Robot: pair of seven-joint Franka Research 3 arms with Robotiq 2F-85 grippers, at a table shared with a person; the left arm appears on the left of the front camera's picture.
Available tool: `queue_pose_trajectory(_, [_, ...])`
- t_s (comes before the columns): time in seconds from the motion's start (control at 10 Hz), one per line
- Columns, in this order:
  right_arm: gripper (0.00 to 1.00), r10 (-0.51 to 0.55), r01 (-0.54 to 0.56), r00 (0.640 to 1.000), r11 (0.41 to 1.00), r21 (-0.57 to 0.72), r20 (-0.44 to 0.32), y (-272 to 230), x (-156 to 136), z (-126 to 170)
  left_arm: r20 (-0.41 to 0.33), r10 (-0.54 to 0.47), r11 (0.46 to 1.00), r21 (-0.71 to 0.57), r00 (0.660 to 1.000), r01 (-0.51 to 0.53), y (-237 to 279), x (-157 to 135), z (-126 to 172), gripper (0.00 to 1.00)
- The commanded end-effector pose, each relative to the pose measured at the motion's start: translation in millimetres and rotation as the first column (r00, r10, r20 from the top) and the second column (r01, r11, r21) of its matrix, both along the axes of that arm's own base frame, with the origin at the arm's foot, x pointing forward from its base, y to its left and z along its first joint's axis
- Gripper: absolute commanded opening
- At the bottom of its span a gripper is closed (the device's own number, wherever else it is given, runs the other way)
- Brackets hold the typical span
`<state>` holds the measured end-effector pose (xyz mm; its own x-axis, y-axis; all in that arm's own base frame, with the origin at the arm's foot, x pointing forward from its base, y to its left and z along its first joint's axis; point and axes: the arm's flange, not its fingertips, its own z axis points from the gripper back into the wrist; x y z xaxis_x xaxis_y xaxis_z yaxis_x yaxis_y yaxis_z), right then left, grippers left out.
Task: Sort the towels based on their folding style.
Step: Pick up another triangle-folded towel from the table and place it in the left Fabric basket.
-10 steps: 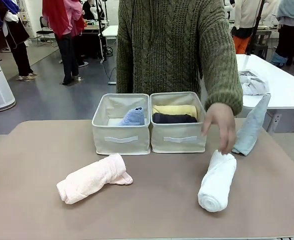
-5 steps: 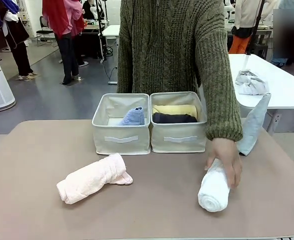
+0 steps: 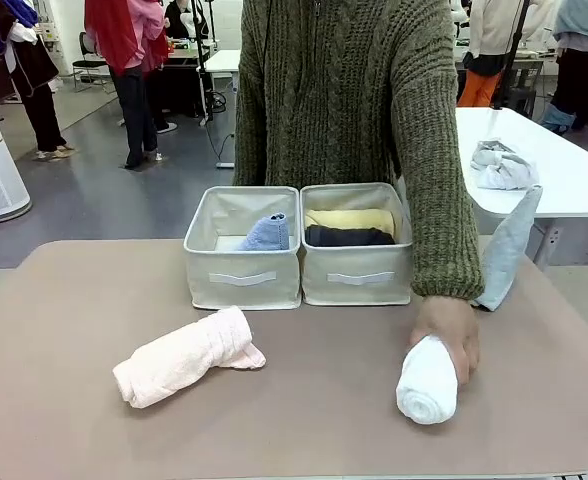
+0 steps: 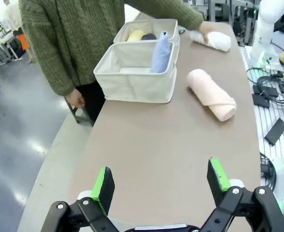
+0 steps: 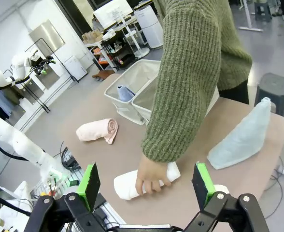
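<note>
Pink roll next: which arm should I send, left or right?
Left. The pink roll lies on the robot's left half of the table, and the left gripper is open with bare table leading to it. On the right side, the person's hand is on the white roll.

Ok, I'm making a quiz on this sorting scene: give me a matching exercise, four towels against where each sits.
1 pink roll
2 white roll
3 lavender-blue cone
4 pale grey-blue cone

A under the person's hand
B inside the left bin
C on the table, right of the right bin
D on the table, before the left bin

Pairs: 1-D, 2-A, 3-B, 4-C
</note>
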<state>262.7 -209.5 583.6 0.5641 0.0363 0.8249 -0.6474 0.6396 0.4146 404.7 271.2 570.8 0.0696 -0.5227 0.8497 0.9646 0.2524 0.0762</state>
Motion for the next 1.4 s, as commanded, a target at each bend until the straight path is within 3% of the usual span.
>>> queue_pose_trajectory(0.0, [1.0,0.01,-0.01,1.0,1.0,0.018,0.026,0,2,0,0.028,0.002,0.999,-0.045,1.0,-0.001,9,7,0,1.0])
queue_pose_trajectory(0.7, [1.0,0.01,-0.01,1.0,1.0,0.018,0.026,0,2,0,-0.001,0.004,1.0,-0.023,1.0,-0.004,4,2,-3,1.0])
queue_pose_trajectory(0.8, [1.0,0.0,0.0,1.0,1.0,0.0,0.0,0,0,0,-0.001,0.004,1.0,-0.023,1.0,-0.004,4,2,-3,1.0])
queue_pose_trajectory(1.1, [1.0,-0.155,0.08,0.959,0.951,-0.299,-0.237,48,49,35,-0.001,0.004,1.0,-0.023,1.0,-0.004,4,2,-3,1.0])
queue_pose_trajectory(1.3, [1.0,-0.177,0.056,0.942,0.92,-0.388,-0.284,80,77,40,-0.001,0.004,1.0,-0.023,1.0,-0.004,4,2,-3,1.0])
